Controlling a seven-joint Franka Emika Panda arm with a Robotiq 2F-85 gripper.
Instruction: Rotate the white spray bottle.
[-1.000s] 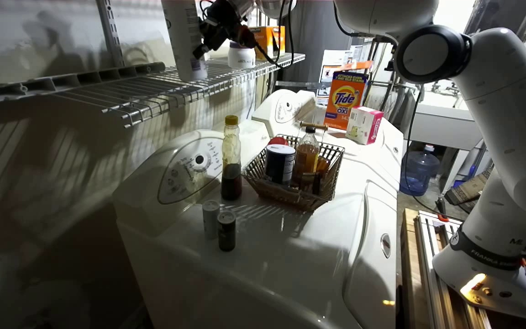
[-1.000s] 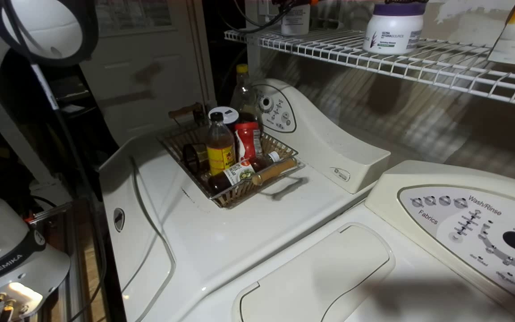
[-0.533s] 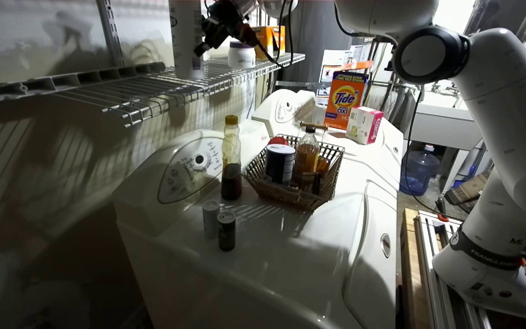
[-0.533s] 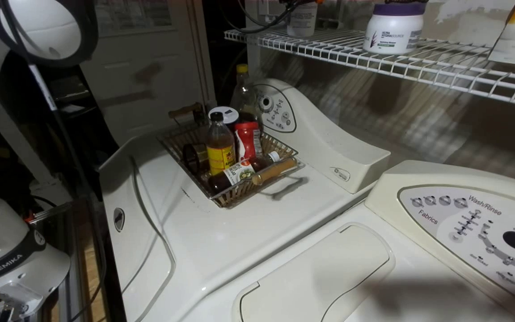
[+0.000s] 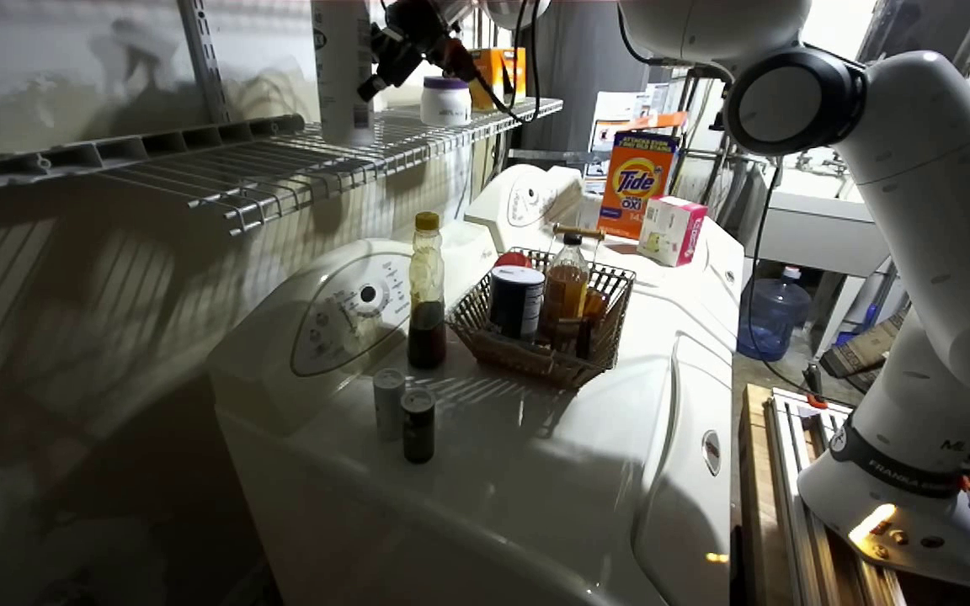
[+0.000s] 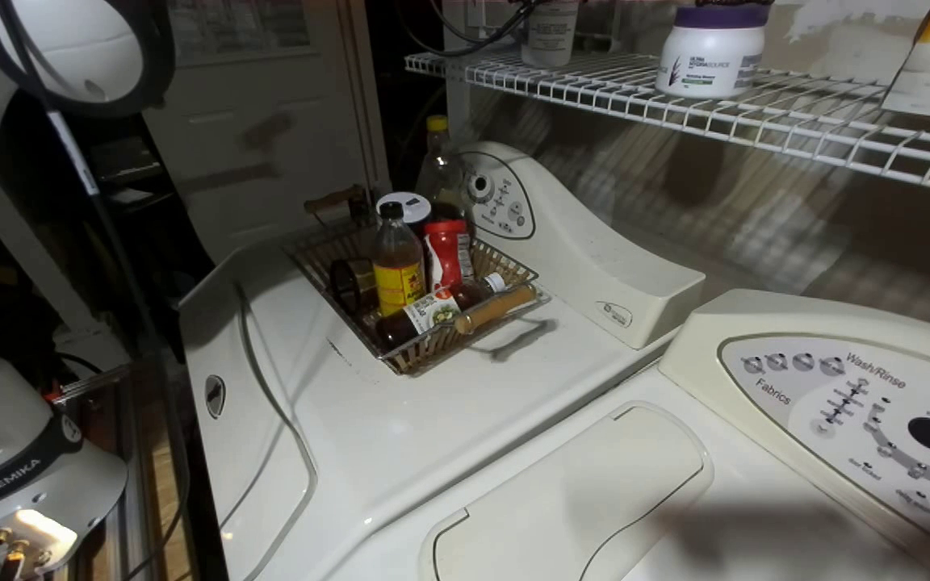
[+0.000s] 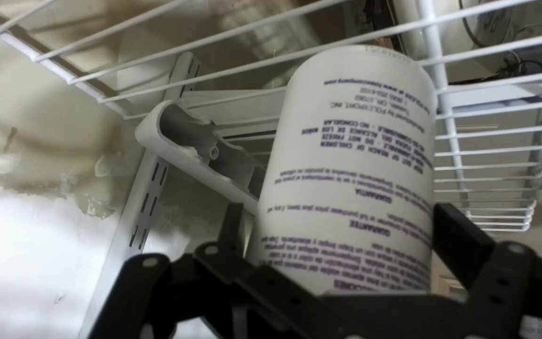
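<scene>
The white spray bottle (image 5: 343, 76) stands upright on the wire shelf in an exterior view, its top cut off by the frame. Only the bottom of the bottle (image 6: 550, 36) shows in an exterior view. Seen from the wrist, the bottle (image 7: 351, 155) fills the middle, its purple print upside down, its spray head out of view. My gripper (image 7: 337, 212) is open around it. A narrow gap shows between the bottle and the left finger (image 7: 231, 226). The right finger (image 7: 461, 240) lies close against its side; whether it touches I cannot tell.
On the wire shelf (image 6: 756, 121), a white jar with a purple lid (image 6: 711, 52) and an orange box (image 5: 498, 76) stand beyond the bottle. A grey plastic rail (image 7: 200, 150) lies near the wall. Below are a basket (image 5: 535, 366) of bottles and a tall yellow-capped bottle (image 5: 427, 295).
A second ago the bottle leaned; half a second ago it stood straight on the shelf, shifted slightly right in one exterior view. The gripper moved only slightly.
</scene>
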